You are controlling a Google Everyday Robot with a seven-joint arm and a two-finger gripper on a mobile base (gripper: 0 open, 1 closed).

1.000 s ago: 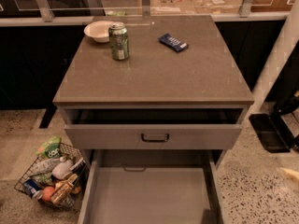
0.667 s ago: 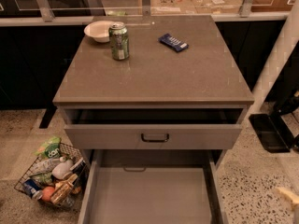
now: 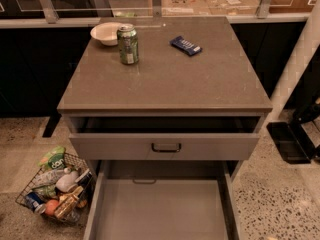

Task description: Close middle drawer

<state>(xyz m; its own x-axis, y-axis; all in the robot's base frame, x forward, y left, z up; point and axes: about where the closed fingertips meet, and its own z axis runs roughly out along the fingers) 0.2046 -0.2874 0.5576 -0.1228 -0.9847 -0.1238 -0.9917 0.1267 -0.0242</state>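
The middle drawer (image 3: 160,209) is pulled far out toward me below the top drawer. It is a wide, deep grey box and its inside is bare. Its front panel is cut off by the bottom edge of the view. The top drawer (image 3: 210,146), with a small dark bar handle (image 3: 166,147), stands slightly open above it. The lowest drawer is hidden. My gripper is not in view.
On the cabinet top (image 3: 200,79) stand a green can (image 3: 128,44), a white bowl (image 3: 106,33) and a blue snack packet (image 3: 185,45). A wire basket (image 3: 56,189) of items sits on the floor at the left. A black object (image 3: 289,141) lies on the floor at the right.
A pale shape at the lower right edge slid downward and has left the view. The drawers and the things on the cabinet top have not moved.
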